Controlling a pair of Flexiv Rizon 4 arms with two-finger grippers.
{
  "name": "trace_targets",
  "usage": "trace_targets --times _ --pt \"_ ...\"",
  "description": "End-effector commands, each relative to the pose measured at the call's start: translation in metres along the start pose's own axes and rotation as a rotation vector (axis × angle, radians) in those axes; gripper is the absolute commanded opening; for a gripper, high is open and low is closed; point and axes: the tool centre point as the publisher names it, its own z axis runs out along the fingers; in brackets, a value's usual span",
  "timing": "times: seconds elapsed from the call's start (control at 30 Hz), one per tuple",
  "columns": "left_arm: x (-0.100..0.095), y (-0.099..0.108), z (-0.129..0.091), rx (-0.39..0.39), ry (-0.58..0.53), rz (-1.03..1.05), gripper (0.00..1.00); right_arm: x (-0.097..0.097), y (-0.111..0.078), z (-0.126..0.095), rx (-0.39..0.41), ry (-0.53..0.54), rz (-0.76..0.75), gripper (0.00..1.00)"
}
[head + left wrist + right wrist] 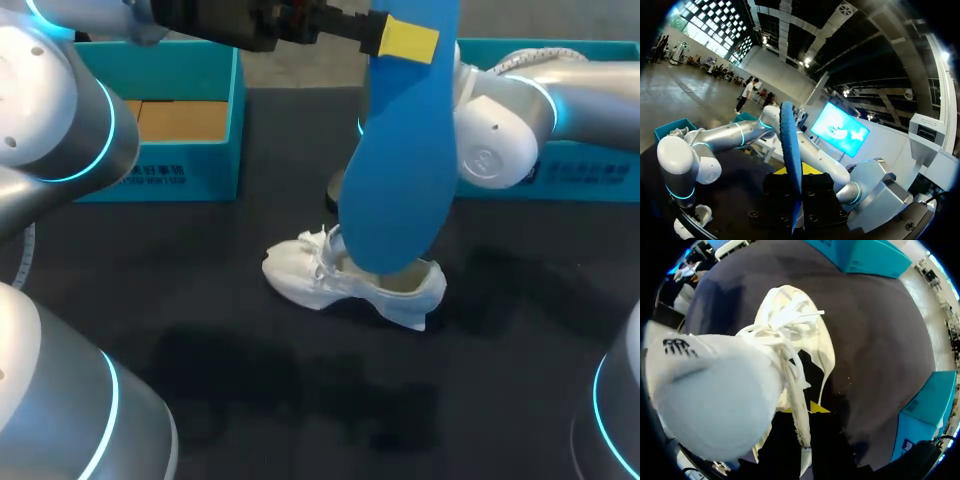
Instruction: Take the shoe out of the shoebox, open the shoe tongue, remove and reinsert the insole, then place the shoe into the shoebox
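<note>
My left gripper [405, 42] hangs high over the table's middle, shut on the top end of a long blue insole [400, 160] that points down toward the shoe. In the left wrist view the insole [790, 145] stands edge-on between that gripper's [792, 172] fingers. The white shoe [345, 280] lies on the black table [200, 300], toe to the left. My right arm [500, 140] comes in behind the insole, which hides its gripper. In the right wrist view the right gripper [807, 410] is shut on the shoe's lace-side edge [797, 405], beside the lifted white tongue [715, 390].
An open teal shoebox [190, 160] with a brown floor stands at the back left. A second teal box [570, 110] stands at the back right behind my right arm. Both teal boxes [865, 255] [925, 410] show past the shoe in the right wrist view.
</note>
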Motion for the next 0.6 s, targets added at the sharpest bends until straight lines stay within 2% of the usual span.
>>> trace_targets --times 0.03,0.4,0.47,0.6 --pt "0.000 0.000 0.001 -0.001 0.000 0.000 0.00 0.002 -0.012 -0.019 -0.023 0.001 0.068 0.00" --pt "0.000 0.000 0.001 -0.001 0.000 0.000 0.00 0.006 -0.022 -0.028 -0.030 0.040 0.357 0.00" --pt "0.000 0.000 0.001 -0.001 0.000 0.000 0.00 0.009 -0.021 -0.030 -0.058 0.053 0.389 0.00" --pt "0.000 0.000 0.001 -0.001 0.000 0.000 0.00 0.018 -0.016 -0.029 -0.042 0.025 0.385 0.00"
